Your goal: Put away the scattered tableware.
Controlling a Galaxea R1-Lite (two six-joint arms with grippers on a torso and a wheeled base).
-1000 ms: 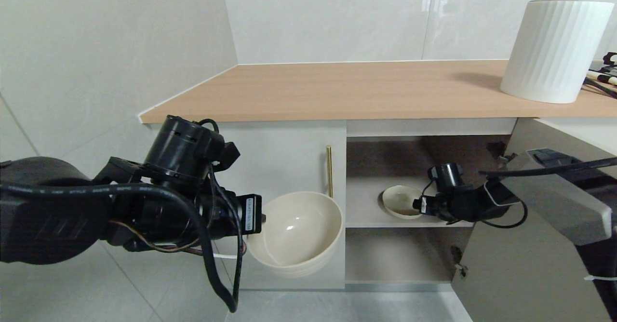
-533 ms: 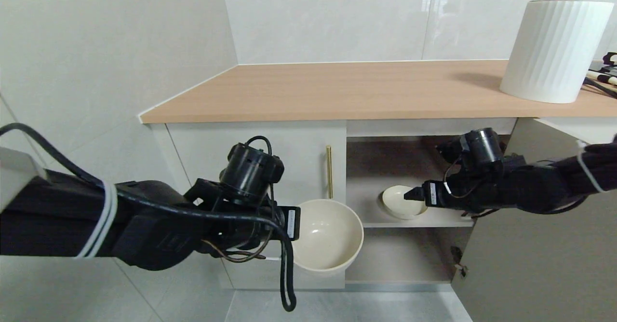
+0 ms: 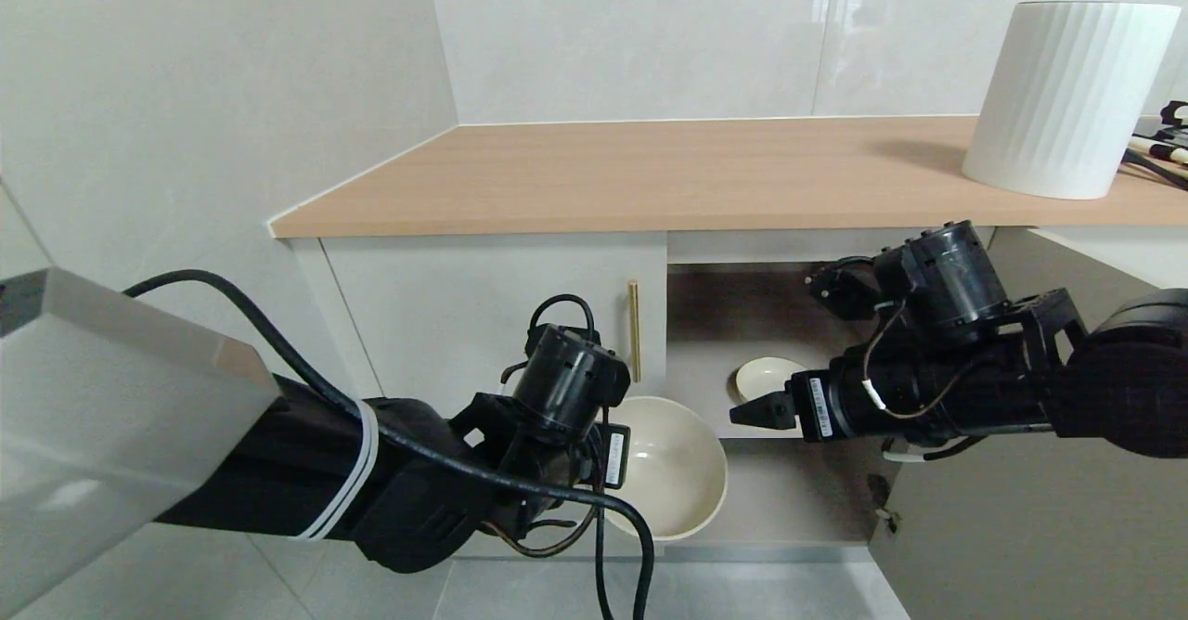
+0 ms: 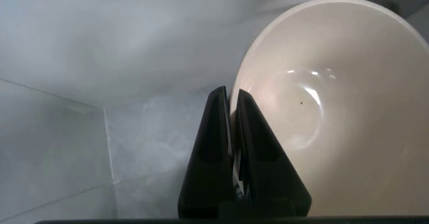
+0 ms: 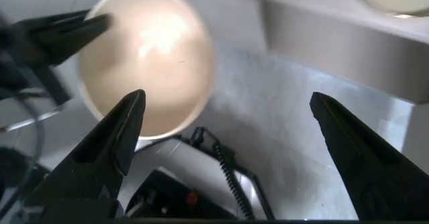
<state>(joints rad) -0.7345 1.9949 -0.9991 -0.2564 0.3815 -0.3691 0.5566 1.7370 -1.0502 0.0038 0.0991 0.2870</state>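
Left claw [image 4: 232, 110] pinches the bowl [image 3: 673, 471] by its rim; I've brought it to the cabinet [image 3: 789, 499] mouth. Right claw [image 3: 754, 413], spread, has backed off the small bowl [image 3: 766, 377], now shelved.

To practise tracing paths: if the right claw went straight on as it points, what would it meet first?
Probably the large cream bowl gripped by the left claw, which sits ahead of the open right claw; depth is unclear.
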